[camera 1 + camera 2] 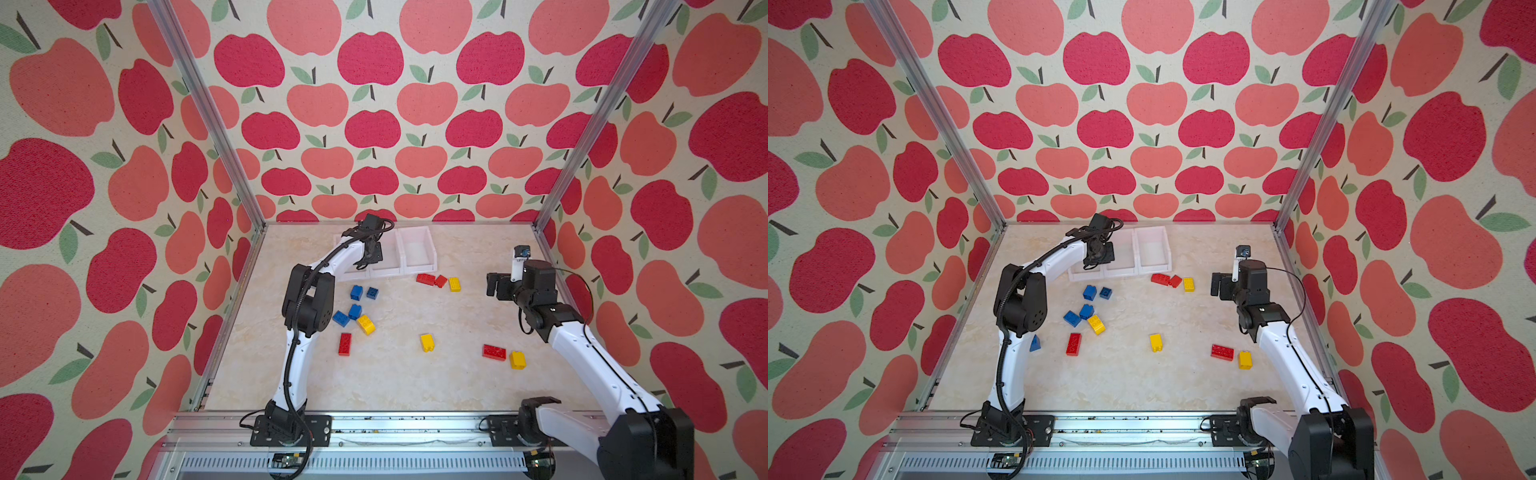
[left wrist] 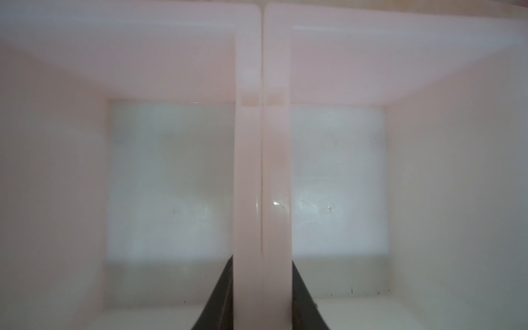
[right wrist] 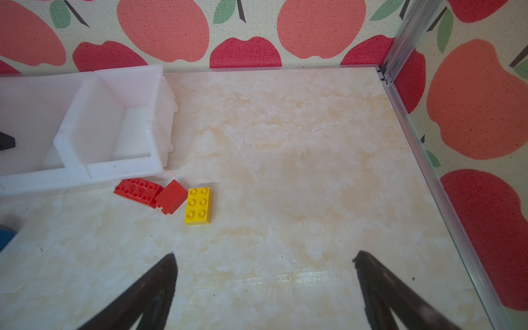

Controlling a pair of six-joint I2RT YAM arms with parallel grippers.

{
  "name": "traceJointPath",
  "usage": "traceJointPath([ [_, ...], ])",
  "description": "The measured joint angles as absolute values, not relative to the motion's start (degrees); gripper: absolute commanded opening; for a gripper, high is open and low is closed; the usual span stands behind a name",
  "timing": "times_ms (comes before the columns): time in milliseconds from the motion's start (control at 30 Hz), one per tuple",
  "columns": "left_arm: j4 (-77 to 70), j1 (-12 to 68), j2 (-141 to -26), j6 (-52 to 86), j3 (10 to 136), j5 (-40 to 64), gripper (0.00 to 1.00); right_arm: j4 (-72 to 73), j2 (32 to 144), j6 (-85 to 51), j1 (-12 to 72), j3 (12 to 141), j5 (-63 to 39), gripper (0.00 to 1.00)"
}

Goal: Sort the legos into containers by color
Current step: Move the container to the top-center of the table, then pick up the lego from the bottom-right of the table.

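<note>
Three white containers (image 1: pixel 419 265) stand joined in a row at the back of the table. My left gripper (image 1: pixel 370 259) reaches down into them; in the left wrist view it (image 2: pixel 261 261) is shut on the double wall (image 2: pixel 261 171) between two bins, both with bare floors. Legos lie loose on the table: several blue ones (image 1: pixel 356 292), a yellow one (image 1: pixel 366 324) and a red one (image 1: pixel 345 344) beside the left arm. Two red ones (image 3: pixel 138 191) and a yellow one (image 3: pixel 198 205) lie before the right bin. My right gripper (image 3: pixel 265 254) hovers open and empty at the right.
More legos lie nearer the front: a yellow one (image 1: pixel 427 343) mid-table, a red one (image 1: pixel 494 352) and a yellow one (image 1: pixel 518 360) by the right arm, and a blue one (image 1: pixel 1035 344) behind the left arm. Metal frame posts (image 3: pixel 400 43) and apple-patterned walls enclose the table.
</note>
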State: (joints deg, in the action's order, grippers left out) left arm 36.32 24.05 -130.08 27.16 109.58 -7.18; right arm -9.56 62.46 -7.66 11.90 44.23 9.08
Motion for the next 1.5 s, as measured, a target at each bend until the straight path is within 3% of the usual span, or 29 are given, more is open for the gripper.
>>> traceJointPath([
  [200,35.09,24.58,-129.16,27.55,107.81,-7.62,0.07,-10.17,61.47,-7.92,12.01,43.86,9.08,0.99],
  [1033,35.68,25.67,-124.88,30.22,102.56,-3.16,0.76,-12.69,61.54,-10.48,12.45,43.48,9.04,0.99],
  [1267,33.36,26.04,-117.62,29.87,100.64,-3.2,0.85,-20.4,62.37,-17.58,13.47,43.83,9.08,0.99],
  [1500,28.84,26.2,-108.62,30.0,91.02,-2.74,0.92,-34.11,64.66,-27.7,16.95,46.92,9.56,0.99],
])
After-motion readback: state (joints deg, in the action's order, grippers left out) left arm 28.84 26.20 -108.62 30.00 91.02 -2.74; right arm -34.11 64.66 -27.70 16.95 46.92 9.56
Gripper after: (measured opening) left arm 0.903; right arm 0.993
